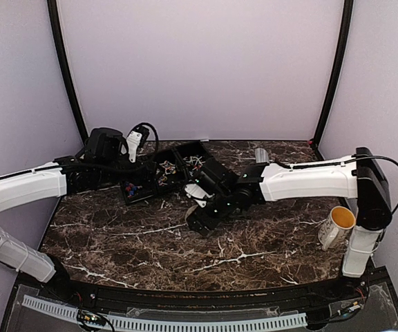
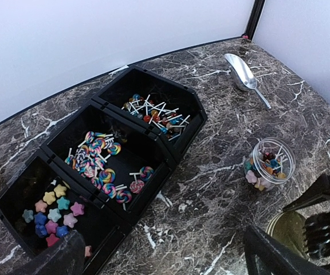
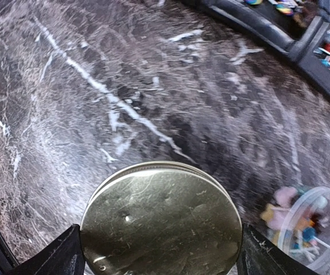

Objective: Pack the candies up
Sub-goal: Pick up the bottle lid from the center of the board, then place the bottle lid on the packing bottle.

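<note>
A dark marbled counter carries three open black bins in a row near its far edge, left of centre. The candies fill them: pastel stars in the bin nearest the left edge, rainbow swirl lollipops in the middle bin, and small white-stick lollipops in the third. More candies sit in a clear jar standing open near the counter's middle, just beside the bins. The left claw hovers above the bins, its fingers wide apart with nothing between them. The right claw is clamped on a round tan lid, one finger at each side, near the jar. A metal scoop lies toward the far right corner. A mug stands at the right edge.
</note>
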Controlling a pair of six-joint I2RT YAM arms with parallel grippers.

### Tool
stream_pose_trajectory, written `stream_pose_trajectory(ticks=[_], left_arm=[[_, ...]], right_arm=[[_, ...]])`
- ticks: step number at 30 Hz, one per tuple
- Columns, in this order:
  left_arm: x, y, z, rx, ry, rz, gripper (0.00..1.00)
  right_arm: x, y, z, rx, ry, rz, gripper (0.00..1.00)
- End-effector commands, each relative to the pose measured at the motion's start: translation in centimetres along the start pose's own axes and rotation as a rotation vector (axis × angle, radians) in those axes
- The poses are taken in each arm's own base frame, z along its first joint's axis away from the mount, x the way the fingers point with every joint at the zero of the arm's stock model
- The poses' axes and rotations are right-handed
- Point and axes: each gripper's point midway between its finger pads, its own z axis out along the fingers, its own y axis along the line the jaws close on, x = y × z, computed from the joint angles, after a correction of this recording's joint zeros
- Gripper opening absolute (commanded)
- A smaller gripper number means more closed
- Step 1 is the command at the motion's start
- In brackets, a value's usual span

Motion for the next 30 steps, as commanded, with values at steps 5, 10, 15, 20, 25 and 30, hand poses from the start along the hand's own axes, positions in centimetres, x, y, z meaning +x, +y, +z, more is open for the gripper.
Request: stream_pose_trajectory(ticks=[5,10,15,20,25,30], left_arm=[[-0.1,-2.9,2.1,0.150,-0.007,-0.091,0.99],[1.5,-4.4,4.3,0.210,0.039,-0.137,0.99],[2.4,-5.4,5.6,0.242,0.058,-0.162,0.98],[2.9,-5.8,6.0,0.252,0.071,-0.167,0.98],[3.7,-5.9,6.1,0.255,0.085,-0.168,0.98],[4.2,-6.1,6.3,0.258,0.097,-0.169,0.98]], right_arm=[[0.6,-5.9,-3.4,0.111,-0.053,0.102,0.88],[1.4,-9.1,-3.8,0.151,-0.050,0.152,0.88],[1.9,-11.8,-3.2,0.179,-0.029,0.189,0.88],[2.3,-13.4,-2.2,0.186,-0.006,0.217,0.88],[2.5,-14.1,-1.5,0.182,0.006,0.232,0.88],[2.3,-14.6,-1.3,0.179,0.005,0.241,0.88]])
